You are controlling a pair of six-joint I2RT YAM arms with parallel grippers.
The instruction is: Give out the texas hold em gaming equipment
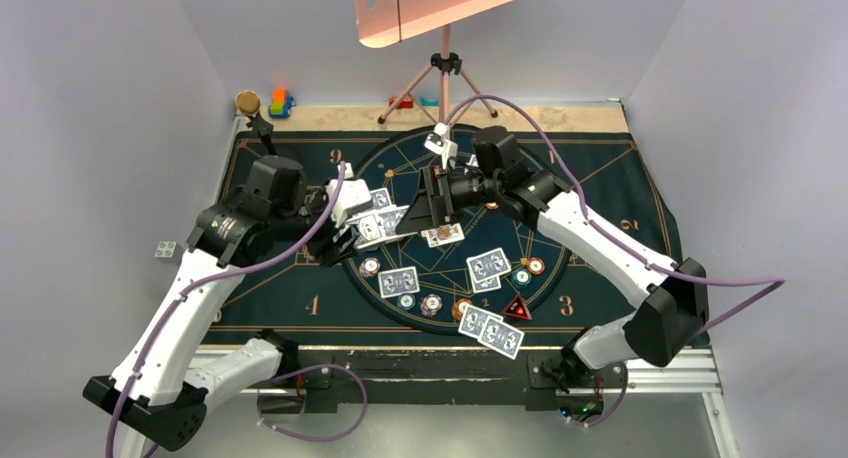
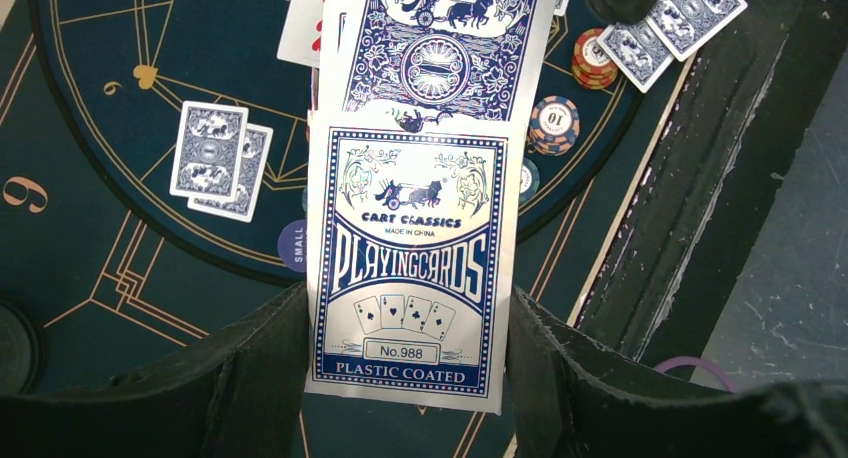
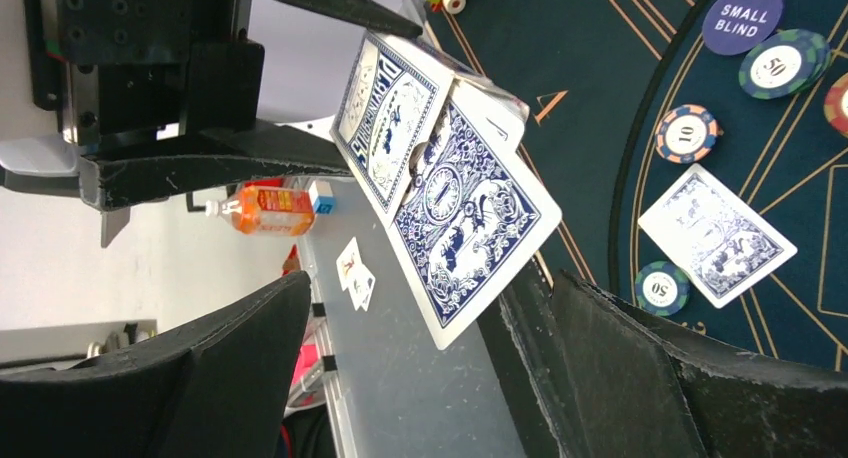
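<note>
— Blue-and-white card box [image 2: 410, 268]: where is it?
— Pinched between the left fingers [image 2: 250, 378], above the dark mat [image 2: 90, 228], a blue-backed card [image 3: 470, 218] sticking out of it.
— And the right fingers [image 3: 230, 368]?
— Spread wide, either side of that card. Card pairs [image 1: 489, 266] and striped chips [image 1: 431, 304] lie on the mat.

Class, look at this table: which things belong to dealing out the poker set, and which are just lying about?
Belong to the job: card box, playing cards, striped poker chips, Small Blind disc, red triangular marker.

Just lying about: toy blocks, orange bottle, tripod.
</note>
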